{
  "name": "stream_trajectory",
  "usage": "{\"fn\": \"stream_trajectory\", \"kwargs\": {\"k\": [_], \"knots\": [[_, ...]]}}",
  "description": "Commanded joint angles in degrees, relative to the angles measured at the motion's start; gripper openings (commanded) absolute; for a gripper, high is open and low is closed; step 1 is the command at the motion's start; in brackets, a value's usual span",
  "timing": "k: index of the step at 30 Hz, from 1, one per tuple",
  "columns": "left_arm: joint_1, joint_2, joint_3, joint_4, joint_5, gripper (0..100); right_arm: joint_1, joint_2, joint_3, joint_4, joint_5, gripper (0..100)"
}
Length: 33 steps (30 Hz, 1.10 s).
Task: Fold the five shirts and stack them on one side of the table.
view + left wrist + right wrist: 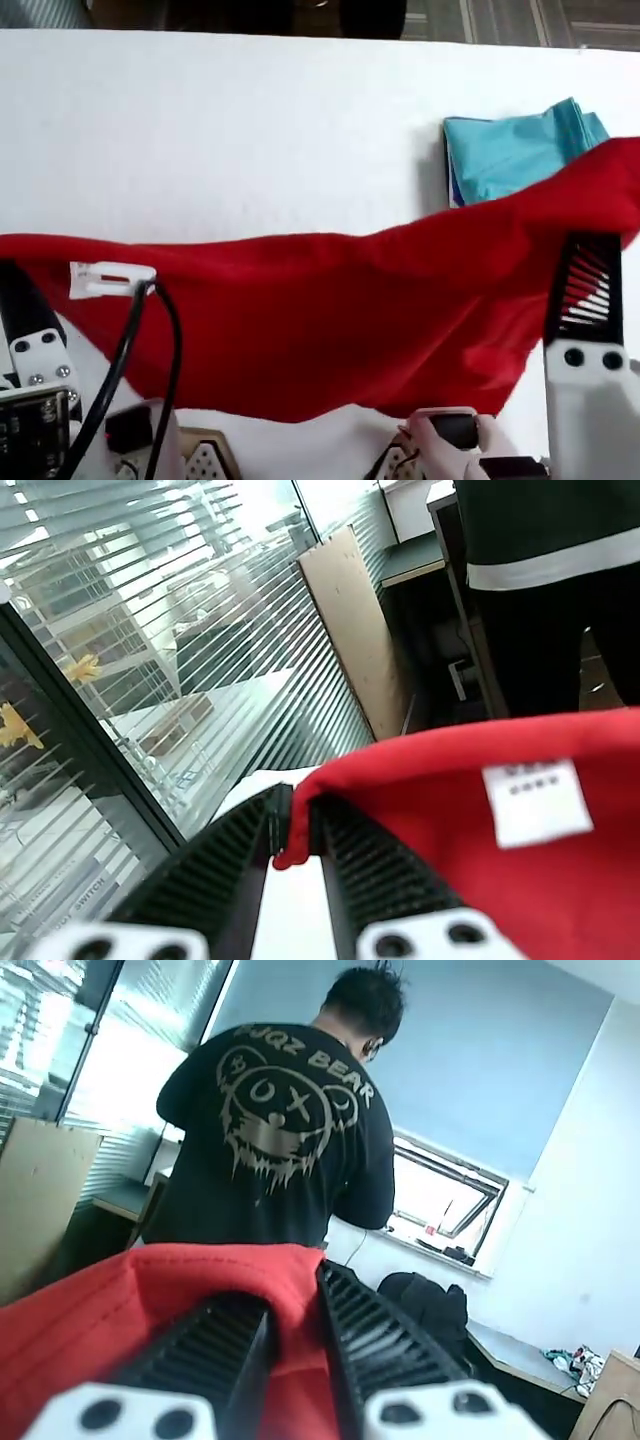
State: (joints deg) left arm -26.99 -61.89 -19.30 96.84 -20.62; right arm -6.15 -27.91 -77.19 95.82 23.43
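High view: the red shirt [330, 320] hangs stretched over the white tabletop [250, 130], its white label [110, 278] unreadable; a folded teal shirt [515, 150] lies far right; left wrist view: the left hand [300, 815] pinches the shirt's edge, window blinds [150, 630] behind; right wrist view: the right hand [295, 1295] clamps red cloth before a blue wall [480, 1060].

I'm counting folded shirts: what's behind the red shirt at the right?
A folded teal shirt lies on other folded cloth; the red shirt covers the near edge, so the full count is hidden.
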Motion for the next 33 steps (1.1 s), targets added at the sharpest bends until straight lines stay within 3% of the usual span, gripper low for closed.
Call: {"fn": "stream_trajectory", "kwargs": {"k": [1,13,33], "knots": [[-0.2,-0.1,-0.4,-1.0,1.1,3,0.3,0.4,0.1,0.1,-0.5,1.9],[-0.1,-0.4,-0.8,5.0,1.1,3,0.3,-0.4,-0.4,2.4,-0.7,1.9],[-0.2,-7.8,-0.4,5.3,0.8,3,0.3,-8.7,1.0,2.9,-0.8,1.9]]}}
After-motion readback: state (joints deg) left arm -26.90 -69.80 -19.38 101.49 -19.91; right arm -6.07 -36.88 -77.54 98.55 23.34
